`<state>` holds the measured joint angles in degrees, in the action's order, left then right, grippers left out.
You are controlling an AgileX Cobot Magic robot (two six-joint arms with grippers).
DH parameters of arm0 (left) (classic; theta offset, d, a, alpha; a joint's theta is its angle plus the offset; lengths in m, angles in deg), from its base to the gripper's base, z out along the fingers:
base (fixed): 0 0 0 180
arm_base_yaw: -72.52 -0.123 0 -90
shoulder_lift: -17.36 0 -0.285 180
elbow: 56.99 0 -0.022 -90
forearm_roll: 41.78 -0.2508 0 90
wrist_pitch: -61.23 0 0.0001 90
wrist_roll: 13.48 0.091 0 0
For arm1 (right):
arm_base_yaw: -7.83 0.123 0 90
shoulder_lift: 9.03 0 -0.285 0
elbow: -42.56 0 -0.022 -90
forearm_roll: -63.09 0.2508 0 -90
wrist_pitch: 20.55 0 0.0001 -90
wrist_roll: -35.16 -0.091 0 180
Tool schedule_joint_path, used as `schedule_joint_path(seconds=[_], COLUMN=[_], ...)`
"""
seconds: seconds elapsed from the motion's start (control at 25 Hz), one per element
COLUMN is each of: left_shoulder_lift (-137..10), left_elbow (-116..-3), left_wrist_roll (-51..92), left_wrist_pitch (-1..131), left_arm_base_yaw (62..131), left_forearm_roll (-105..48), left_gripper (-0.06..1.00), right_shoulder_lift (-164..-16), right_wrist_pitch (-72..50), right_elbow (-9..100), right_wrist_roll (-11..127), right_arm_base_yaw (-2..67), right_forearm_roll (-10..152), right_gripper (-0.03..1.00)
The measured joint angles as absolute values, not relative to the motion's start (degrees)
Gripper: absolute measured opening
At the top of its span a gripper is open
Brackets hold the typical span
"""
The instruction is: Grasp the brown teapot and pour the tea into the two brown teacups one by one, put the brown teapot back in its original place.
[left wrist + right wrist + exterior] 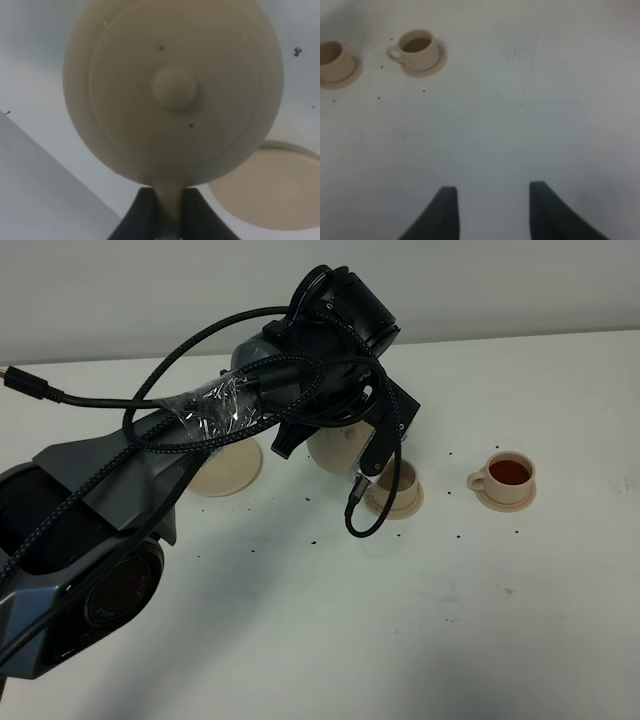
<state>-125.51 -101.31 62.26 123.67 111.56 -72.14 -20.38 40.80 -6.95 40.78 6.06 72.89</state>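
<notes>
The left pincer [170, 194] is clamped on the loop handle [169, 212] of the brown teapot [335, 448], held above the worktop [400, 620] at 9 o'clock of the nearer teacup [398, 486]. The other teacup [509, 476], at 3 o'clock, already holds tea, and the right pincer [492, 207] stands apart, empty. With only a thin handle gripped, the pot could swivel while tipping and send tea past the small rim, or its lid [174, 89] could slide off.
</notes>
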Motion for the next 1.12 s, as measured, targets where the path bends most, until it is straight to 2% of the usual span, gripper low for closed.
schedule_joint_path(seconds=[1.12], left_shoulder_lift=[-125.51], left_elbow=[-101.31], left_wrist_roll=[67.91], left_wrist_pitch=[122.53], left_arm_base_yaw=[112.63], left_forearm_roll=[-76.55], left_gripper=[0.13], right_shoulder_lift=[-20.38], right_wrist_pitch=[40.8], right_elbow=[-6.95], right_wrist_roll=[40.78], right_arm_base_yaw=[6.06], right_forearm_roll=[72.89], right_gripper=[0.34])
